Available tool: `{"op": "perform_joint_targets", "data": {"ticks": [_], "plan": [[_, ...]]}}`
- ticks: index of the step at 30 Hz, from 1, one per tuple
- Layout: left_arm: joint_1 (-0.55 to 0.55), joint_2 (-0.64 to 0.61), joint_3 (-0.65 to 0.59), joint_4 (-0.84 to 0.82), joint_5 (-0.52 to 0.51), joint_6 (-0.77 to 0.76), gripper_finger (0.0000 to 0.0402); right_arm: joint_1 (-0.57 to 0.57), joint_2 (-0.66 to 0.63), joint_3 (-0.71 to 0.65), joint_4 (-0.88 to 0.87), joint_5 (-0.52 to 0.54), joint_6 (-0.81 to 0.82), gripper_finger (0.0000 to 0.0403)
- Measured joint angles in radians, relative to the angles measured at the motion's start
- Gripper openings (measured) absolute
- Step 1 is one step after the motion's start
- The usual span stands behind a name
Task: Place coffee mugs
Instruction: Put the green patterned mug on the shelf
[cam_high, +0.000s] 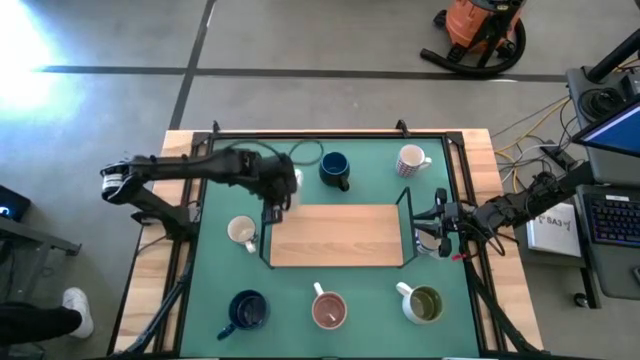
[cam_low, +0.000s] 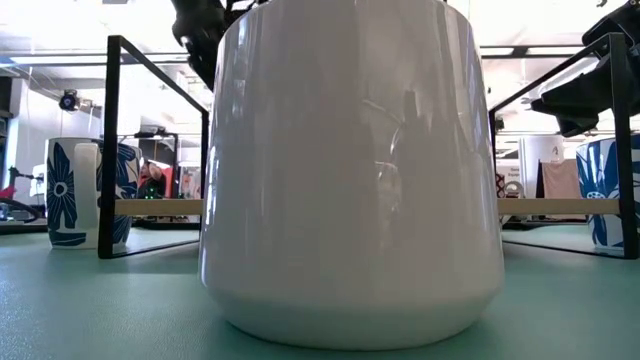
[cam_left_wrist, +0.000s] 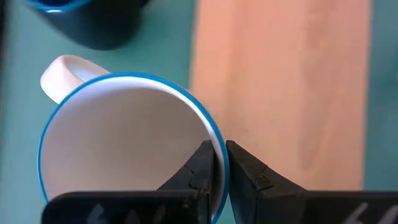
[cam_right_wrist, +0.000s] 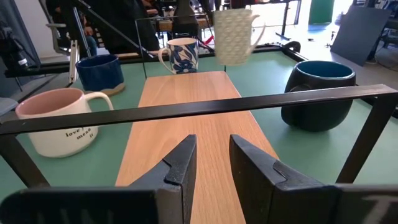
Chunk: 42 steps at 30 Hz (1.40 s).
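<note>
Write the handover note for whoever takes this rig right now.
Left gripper: shut on the rim of a blue-rimmed white mug, at a corner of the wooden board.
Right gripper: open, at the board's right end.
On the mat: back navy mug, patterned white mug, cream mug, front navy mug, pink mug, olive-lined mug.
Done: no mug on the board.
Left: place them all.

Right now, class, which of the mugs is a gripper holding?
The white blue-rimmed mug beside the wooden board: the left gripper pinches its rim; no other mug is gripped.
</note>
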Motion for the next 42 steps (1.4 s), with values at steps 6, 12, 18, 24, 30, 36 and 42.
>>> {"op": "perform_joint_targets", "data": {"ticks": [6, 12, 18, 24, 30, 36, 42], "plan": [[-0.094, 0.009, 0.000, 0.003, -0.001, -0.046, 0.0012, 0.000, 0.000, 0.000, 0.000, 0.000, 0.000, 0.0086], [-0.144, 0.041, -0.001, 0.003, -0.001, -0.112, 0.0012, 0.000, 0.000, 0.000, 0.000, 0.000, 0.000, 0.0086], [-0.150, 0.077, -0.004, -0.008, -0.038, -0.147, 0.0013, 0.000, 0.000, 0.000, 0.000, 0.000, 0.000, 0.0086], [-0.156, 0.097, -0.004, -0.041, -0.042, -0.197, 0.0013, 0.000, 0.000, 0.000, -0.001, 0.000, 0.000, 0.0086], [-0.175, 0.097, -0.004, -0.052, -0.043, -0.244, 0.0013, 0.000, 0.000, 0.000, -0.001, 0.000, 0.000, 0.0086], [-0.185, 0.097, -0.004, -0.062, -0.042, -0.277, 0.0016, 0.000, 0.000, 0.000, -0.001, 0.000, 0.000, 0.0086], [-0.188, 0.097, -0.004, -0.058, -0.038, -0.283, 0.0041, 0.000, 0.000, 0.000, -0.001, 0.000, 0.000, 0.0086]]}}
